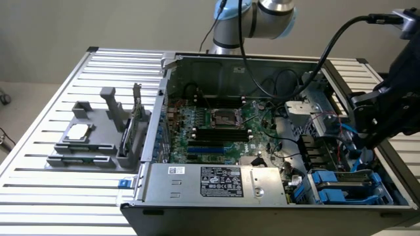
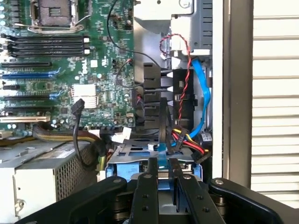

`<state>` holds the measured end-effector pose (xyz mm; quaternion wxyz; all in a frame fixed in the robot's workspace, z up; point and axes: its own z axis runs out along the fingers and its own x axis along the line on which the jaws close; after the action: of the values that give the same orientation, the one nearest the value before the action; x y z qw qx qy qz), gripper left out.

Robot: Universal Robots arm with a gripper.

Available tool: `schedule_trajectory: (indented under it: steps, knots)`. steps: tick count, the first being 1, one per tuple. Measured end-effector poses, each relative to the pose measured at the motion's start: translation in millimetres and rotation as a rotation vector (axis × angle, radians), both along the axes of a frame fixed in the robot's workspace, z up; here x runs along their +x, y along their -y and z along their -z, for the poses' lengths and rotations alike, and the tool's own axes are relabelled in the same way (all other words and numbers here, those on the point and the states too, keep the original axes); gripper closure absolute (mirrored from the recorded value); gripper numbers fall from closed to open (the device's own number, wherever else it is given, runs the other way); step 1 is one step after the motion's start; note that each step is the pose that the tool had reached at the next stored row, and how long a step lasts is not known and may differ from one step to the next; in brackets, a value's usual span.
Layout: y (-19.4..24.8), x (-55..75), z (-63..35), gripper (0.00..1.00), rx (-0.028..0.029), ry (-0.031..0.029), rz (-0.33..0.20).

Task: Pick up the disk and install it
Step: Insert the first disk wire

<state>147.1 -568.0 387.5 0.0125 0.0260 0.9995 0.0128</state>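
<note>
My gripper (image 1: 365,147) hangs inside the open computer case at the exterior view's right, just above the drive bay (image 1: 341,187) with its blue plastic rails. In the wrist view the gripper (image 2: 163,164) has its two black fingers (image 2: 152,175) close together. A narrow blue strip of cable shows between them. No disk is held in the fingers. Beneath them lies the bay's silver plate and blue frame (image 2: 122,169).
The motherboard (image 1: 217,123) fills the case floor and the grey power supply (image 1: 217,182) lies along its front. Blue and red-black cables (image 2: 203,93) run close to the bay. A grey rack holding a small silver chip (image 1: 77,132) stands on the slatted table (image 1: 39,196).
</note>
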Motion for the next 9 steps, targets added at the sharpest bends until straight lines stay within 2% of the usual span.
schedule_trajectory:
  steps: [2,4,6,9]
  knots:
    - [0.0,0.0,0.1,0.75,-0.0007,0.0101,0.02]
    - [-0.1,0.1,0.0,0.75,-0.0022,0.016,0.041]
    - [-0.1,0.1,0.0,0.75,-0.0039,0.0191,0.064]
    - [-0.1,0.0,0.1,0.75,-0.0052,0.0197,0.109]
